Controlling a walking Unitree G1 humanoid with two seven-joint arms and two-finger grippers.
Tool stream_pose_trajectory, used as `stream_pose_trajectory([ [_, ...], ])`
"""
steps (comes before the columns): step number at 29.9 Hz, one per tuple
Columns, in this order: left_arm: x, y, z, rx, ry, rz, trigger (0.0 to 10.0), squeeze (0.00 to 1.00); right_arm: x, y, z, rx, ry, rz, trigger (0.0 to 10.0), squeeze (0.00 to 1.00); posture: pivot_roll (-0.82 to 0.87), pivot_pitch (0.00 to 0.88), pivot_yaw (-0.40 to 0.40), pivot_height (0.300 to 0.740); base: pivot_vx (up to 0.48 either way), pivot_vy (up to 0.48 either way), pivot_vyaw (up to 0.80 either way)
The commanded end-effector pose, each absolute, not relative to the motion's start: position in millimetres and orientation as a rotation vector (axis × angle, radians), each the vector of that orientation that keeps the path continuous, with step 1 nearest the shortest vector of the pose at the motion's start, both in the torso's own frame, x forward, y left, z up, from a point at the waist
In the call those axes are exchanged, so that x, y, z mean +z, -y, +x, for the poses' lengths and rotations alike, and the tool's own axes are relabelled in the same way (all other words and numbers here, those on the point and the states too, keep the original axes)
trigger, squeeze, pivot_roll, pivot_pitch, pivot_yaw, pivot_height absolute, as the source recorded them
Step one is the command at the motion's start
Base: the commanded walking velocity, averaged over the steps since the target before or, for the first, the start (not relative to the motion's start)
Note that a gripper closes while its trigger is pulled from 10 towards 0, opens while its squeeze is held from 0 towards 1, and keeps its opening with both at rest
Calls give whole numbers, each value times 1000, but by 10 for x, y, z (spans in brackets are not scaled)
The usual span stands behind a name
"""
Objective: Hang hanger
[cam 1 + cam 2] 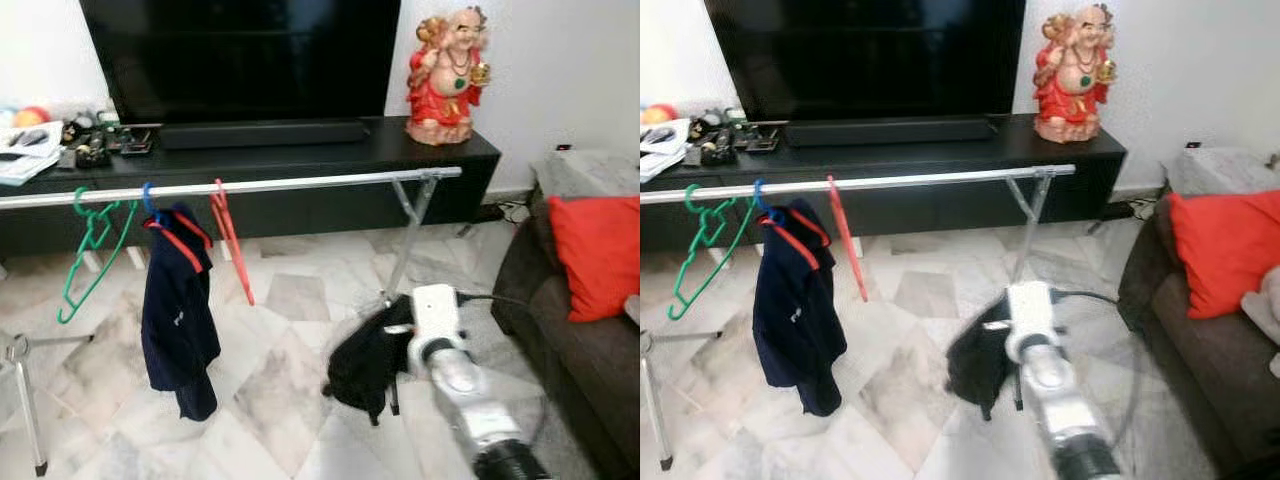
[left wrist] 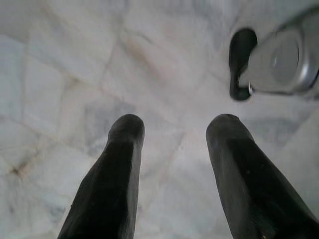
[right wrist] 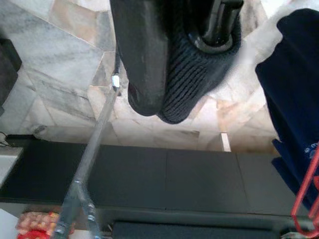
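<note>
1. Left eye view: step in hand judged as carry-to-rail. Right end effector [image 3: 159,94] was low, near the rail's leg, buried in a black knit garment [image 1: 365,365] dangling off the right arm [image 1: 455,385]. Rail [image 1: 300,183] already carried a green hanger [image 1: 95,250], a blue hanger [image 1: 148,205] with a navy garment [image 1: 178,320], and a red hanger [image 1: 230,245]. Bare rail was free to the right of the red one.
2. Right eye view: same layout. Worktop [image 1: 940,145] behind the rail, figurine [image 1: 1072,70] on it, red cushion [image 1: 1225,250] on the sofa at right. No legible brand anywhere.
3. Left wrist view: left end effector [image 2: 174,129] was spread, empty, pointed at the marble floor [image 2: 75,59]. Idle.
4. Right wrist view: looked pressed together on the knit; black hanger [image 3: 219,30] seemingly inside the garment, right at the finger [image 3: 144,50]. Hook not visible. Pale mark on the navy garment was too small to read.
5. Next move, judged: raise well above rail height, get the hook pointing down, drop onto the free stretch. Risk: knit snagging the rail's leg.
</note>
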State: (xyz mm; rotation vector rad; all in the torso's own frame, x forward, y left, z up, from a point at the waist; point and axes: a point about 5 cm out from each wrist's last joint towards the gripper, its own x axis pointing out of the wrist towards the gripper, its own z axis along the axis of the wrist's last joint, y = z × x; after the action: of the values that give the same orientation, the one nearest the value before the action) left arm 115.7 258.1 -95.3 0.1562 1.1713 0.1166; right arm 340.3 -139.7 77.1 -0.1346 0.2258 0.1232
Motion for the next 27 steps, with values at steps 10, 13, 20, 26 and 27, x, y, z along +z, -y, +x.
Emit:
stream_pose_trajectory([
  [10, -970, -2529, 1146, 130, -1156, 125, 10000, 0, -62, 2029, 2878, -102, -584, -22, 10000, 0, 85, 0, -7, 740, 0, 0, 0],
  [13, -971, -2526, 1146, 132, -1155, 125, 10000, 0, -239, 2063, 2688, -125, -666, -30, 10000, 0, 91, 0, -9, 740, 0, 0, 0],
  [20, -975, -2533, 1126, 131, -1161, 130, 10000, 0, -597, 2084, 2209, -182, -831, 15, 10000, 0, 94, 0, -2, 740, 0, 0, 0],
  [26, -974, -2554, 1104, 124, -1166, 141, 10000, 0, -821, 2088, 1811, -232, -958, 50, 10000, 0, 90, 0, 12, 740, 0, 0, 0],
  [27, -974, -2559, 1099, 123, -1166, 142, 10000, 0, -853, 2089, 1743, -240, -975, 56, 10000, 0, 90, 0, 13, 740, 0, 0, 0],
])
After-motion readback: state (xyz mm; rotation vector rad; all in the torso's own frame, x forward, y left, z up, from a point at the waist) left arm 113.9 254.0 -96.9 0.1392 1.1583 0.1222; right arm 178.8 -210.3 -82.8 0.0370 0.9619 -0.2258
